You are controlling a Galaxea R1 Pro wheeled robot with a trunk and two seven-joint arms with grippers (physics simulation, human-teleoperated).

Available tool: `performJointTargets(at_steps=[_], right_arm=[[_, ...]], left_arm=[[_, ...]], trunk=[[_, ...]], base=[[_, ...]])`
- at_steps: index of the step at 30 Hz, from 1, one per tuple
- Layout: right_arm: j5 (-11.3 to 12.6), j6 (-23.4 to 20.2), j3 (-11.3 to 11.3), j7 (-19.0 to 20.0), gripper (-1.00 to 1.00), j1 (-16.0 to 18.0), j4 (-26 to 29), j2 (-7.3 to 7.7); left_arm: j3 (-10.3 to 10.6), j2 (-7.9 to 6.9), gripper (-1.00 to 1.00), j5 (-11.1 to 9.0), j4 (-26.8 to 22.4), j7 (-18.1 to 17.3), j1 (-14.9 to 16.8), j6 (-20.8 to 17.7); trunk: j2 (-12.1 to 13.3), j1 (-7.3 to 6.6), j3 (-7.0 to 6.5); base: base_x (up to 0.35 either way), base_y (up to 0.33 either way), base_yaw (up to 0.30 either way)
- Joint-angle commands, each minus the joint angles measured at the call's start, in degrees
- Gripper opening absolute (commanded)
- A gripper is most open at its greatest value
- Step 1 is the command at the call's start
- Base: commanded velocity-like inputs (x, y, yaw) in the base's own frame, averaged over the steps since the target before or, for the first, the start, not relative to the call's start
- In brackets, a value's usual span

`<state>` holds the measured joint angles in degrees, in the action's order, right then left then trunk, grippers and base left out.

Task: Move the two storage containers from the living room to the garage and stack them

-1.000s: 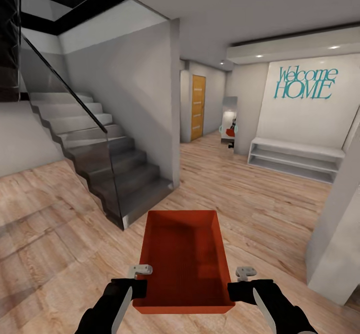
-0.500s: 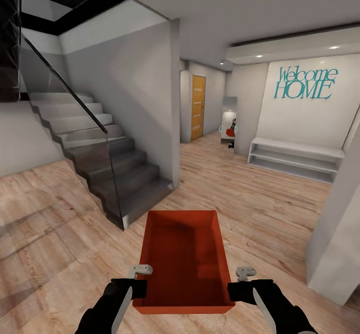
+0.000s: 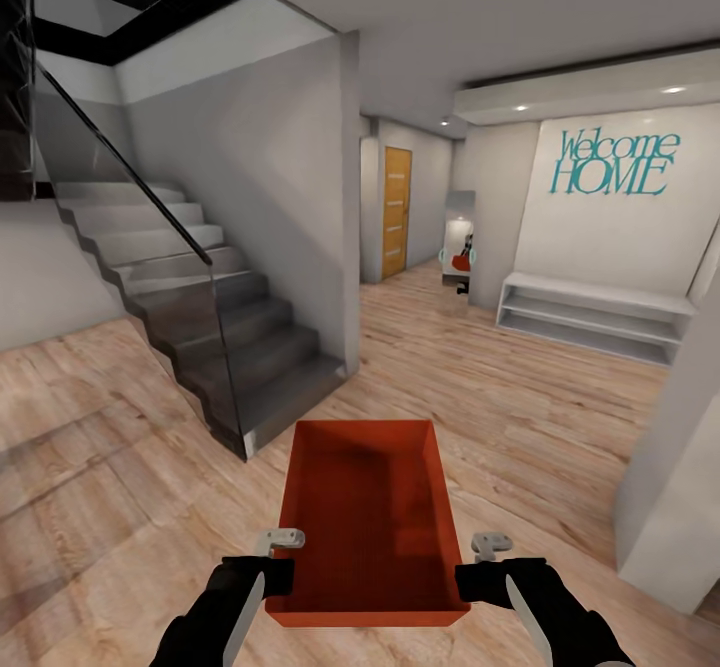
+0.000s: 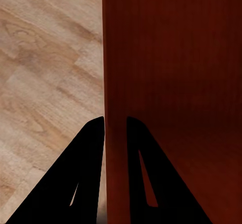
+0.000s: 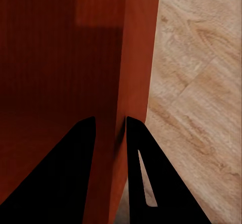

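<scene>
I hold one red-orange storage container [image 3: 366,517] in front of me, above light wood plank flooring. My left gripper [image 3: 281,577] is shut on its left wall near the front corner. In the left wrist view the two black fingers [image 4: 91,173] straddle that wall of the container [image 4: 171,73]. On the opposite side, my right gripper [image 3: 462,577] clamps the right wall. The right wrist view shows its fingers [image 5: 138,173] pinching the wall of the container [image 5: 65,58]. The bin is empty. An orange-brown door [image 3: 397,212] with frosted stripes stands far ahead down the hallway.
A grey staircase [image 3: 190,317] with a glass balustrade rises at the left. A grey wall corner [image 3: 348,207] stands beside the passage to the door. A white low shelf [image 3: 590,319] sits under "Welcome HOME" lettering [image 3: 612,163] at right. A white pillar [image 3: 680,487] is close on my right.
The whole view has shifted slightly, so the camera moved a little. The container and both grippers keep their places relative to me.
</scene>
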<state>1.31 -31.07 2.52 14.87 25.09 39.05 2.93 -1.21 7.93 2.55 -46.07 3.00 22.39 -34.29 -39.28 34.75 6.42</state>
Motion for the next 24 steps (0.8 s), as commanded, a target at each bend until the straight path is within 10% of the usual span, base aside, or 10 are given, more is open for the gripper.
performJointTargets(at_steps=[1, 24], right_arm=[[0.3, 1.5, 0.6, -0.1, -1.0, 0.1, 0.2, 0.32], [0.5, 1.5, 0.6, -0.1, -1.0, 0.0, 0.2, 0.32]], left_arm=[[0.0, -0.02, -1.0, 0.8, 0.0, 0.2, 0.0, -0.3], [0.0, -0.54, -1.0, 0.8, 0.0, 0.2, 0.0, -0.3]], trunk=[[-0.1, 0.04, 0.1], [-0.1, 0.04, 0.5]], base=[[0.252, 0.0, 0.0], [0.225, -0.049, 0.0]])
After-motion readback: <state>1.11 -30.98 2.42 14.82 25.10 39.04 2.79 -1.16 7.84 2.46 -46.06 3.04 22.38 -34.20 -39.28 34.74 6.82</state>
